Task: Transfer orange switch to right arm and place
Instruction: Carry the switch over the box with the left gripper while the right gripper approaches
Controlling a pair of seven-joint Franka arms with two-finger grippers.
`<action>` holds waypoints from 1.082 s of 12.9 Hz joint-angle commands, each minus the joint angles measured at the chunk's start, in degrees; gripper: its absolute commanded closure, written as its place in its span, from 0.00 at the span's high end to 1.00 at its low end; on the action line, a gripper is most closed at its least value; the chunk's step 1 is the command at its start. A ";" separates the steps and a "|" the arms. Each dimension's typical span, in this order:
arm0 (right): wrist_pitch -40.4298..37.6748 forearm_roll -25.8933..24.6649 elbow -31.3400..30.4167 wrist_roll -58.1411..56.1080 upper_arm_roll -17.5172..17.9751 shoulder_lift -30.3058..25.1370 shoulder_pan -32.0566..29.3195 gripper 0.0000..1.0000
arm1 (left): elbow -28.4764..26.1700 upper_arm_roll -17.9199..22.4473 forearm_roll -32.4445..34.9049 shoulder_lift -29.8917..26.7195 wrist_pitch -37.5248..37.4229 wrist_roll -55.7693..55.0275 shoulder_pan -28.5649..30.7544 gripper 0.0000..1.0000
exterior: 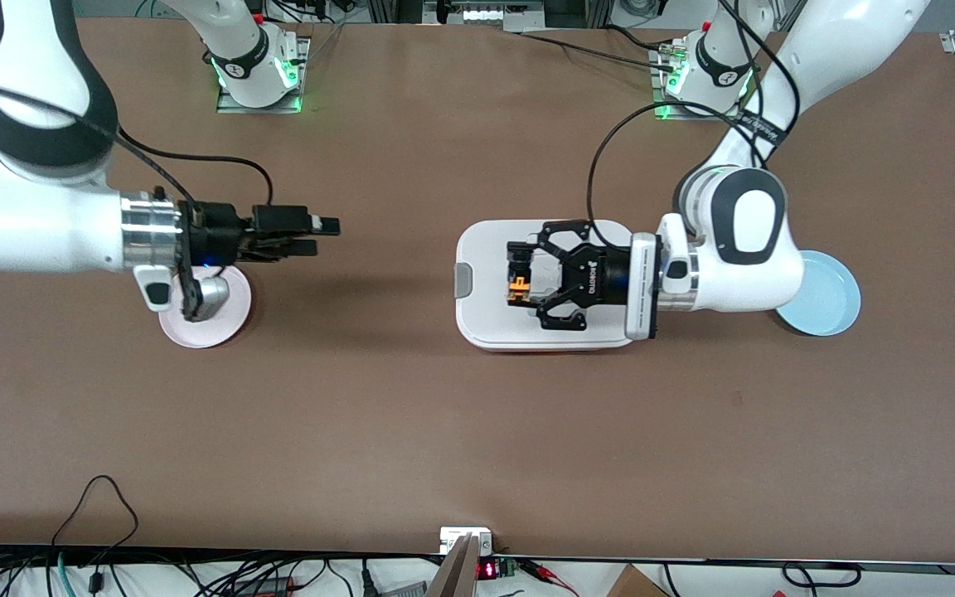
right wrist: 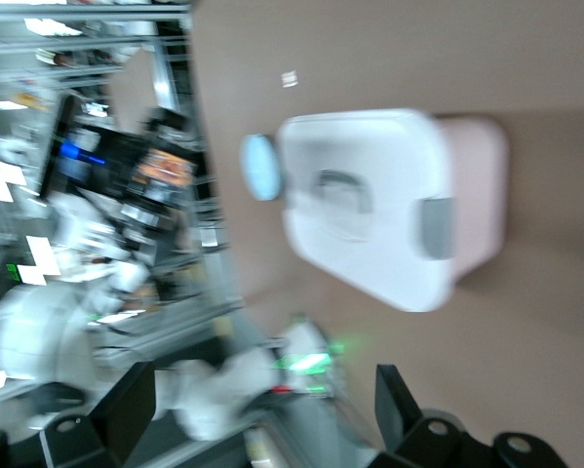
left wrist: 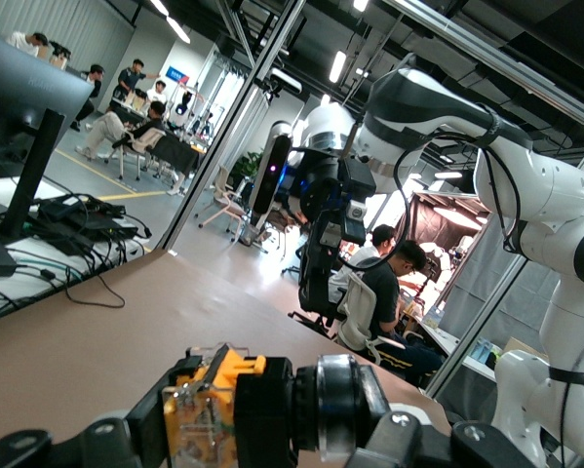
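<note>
The orange switch (exterior: 519, 288) is a tiny black and orange part held in my left gripper (exterior: 517, 277). That gripper is shut on it, up in the air over the white lidded box (exterior: 490, 323). In the left wrist view the switch (left wrist: 212, 405) fills the space between the fingers of the left gripper (left wrist: 223, 424). My right gripper (exterior: 320, 235) is open and empty. It hangs over bare table toward the right arm's end, beside the pink plate (exterior: 196, 330), and points toward the left gripper. In the right wrist view its fingers (right wrist: 126, 409) stand wide apart.
A light blue plate (exterior: 830, 303) lies toward the left arm's end, partly under the left arm. The white box has a grey latch (exterior: 462, 279). It also shows in the right wrist view (right wrist: 369, 205). Cables run along the table edge nearest the camera.
</note>
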 commanded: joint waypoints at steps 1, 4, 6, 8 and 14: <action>7.81 8.84 0.31 6.09 -0.17 2.44 5.70 1.00 | 1.72 -0.13 -3.80 0.47 4.47 2.90 -3.35 0.41; 18.22 19.90 -2.86 5.75 0.01 2.27 10.28 1.00 | 1.72 -0.13 -8.45 0.56 10.01 3.07 -7.75 0.42; 20.52 21.33 -3.66 5.83 0.01 1.92 11.26 1.00 | 1.72 -0.13 -8.90 0.47 11.34 3.25 -8.37 0.43; 20.44 22.64 -4.45 5.83 0.01 1.57 11.09 1.00 | 1.72 -0.13 -8.91 0.47 11.43 3.25 -8.46 0.43; 20.53 26.78 -9.37 5.30 0.01 0.95 10.82 1.00 | 1.63 -0.13 -8.91 0.38 11.34 3.25 -8.37 0.43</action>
